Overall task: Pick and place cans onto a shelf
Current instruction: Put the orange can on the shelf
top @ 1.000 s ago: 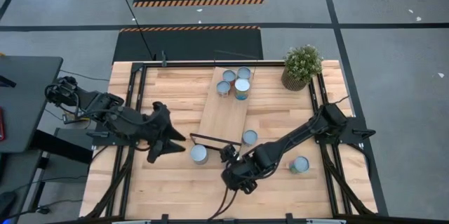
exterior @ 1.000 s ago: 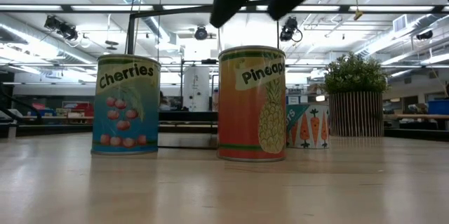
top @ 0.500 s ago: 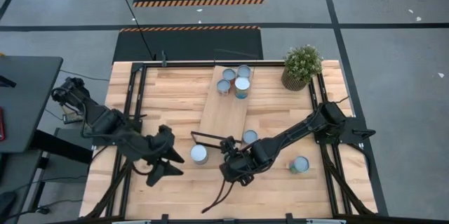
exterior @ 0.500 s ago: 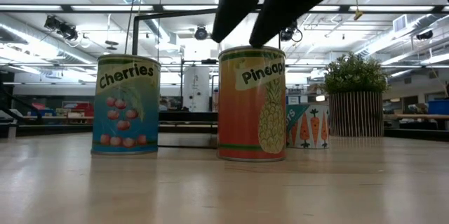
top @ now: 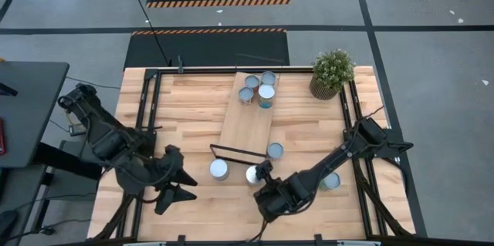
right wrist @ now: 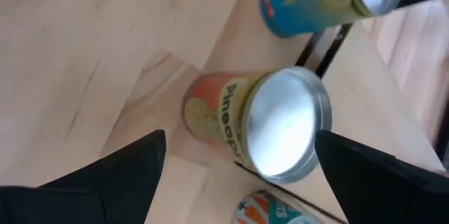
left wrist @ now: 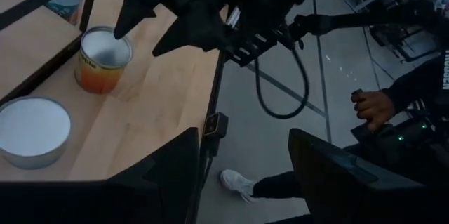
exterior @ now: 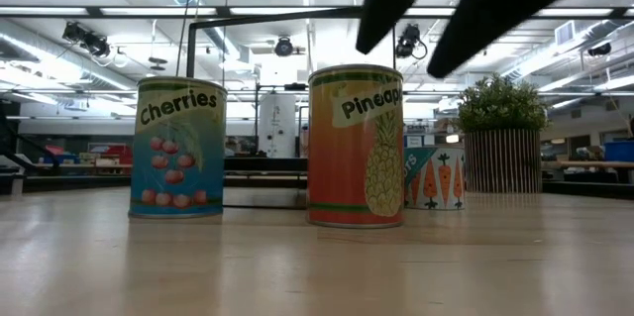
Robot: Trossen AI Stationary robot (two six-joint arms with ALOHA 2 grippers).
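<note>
**Right gripper parted above the pineapple can**

The right gripper point(top: 265, 175) is seen with its fingers spread apart and nothing between them, poised over and just beside the pineapple can point(right wrist: 259, 122), which stands upright on the table point(top: 193, 107) near the black-framed end of the shelf point(top: 245, 126). In the low view its two dark fingers hang above and to one side of the can's top, not touching it.

The can is judged rigid and moderately heavy if full, with a smooth printed wall that could slip under a shallow pinch. A hold across the side wall, about mid-height and square to the axis, is advised; the shiny lid offers nothing to grip.

Just beside it stand the cherries can point(exterior: 178, 148) and, behind, a carrot can point(exterior: 434, 179). A fourth can point(top: 330, 181) sits farther off.

At the shelf's far end, a cluster of cans point(top: 258, 89) is already placed.

The left gripper point(top: 171, 186) waits open and empty near the table's front edge.
</note>
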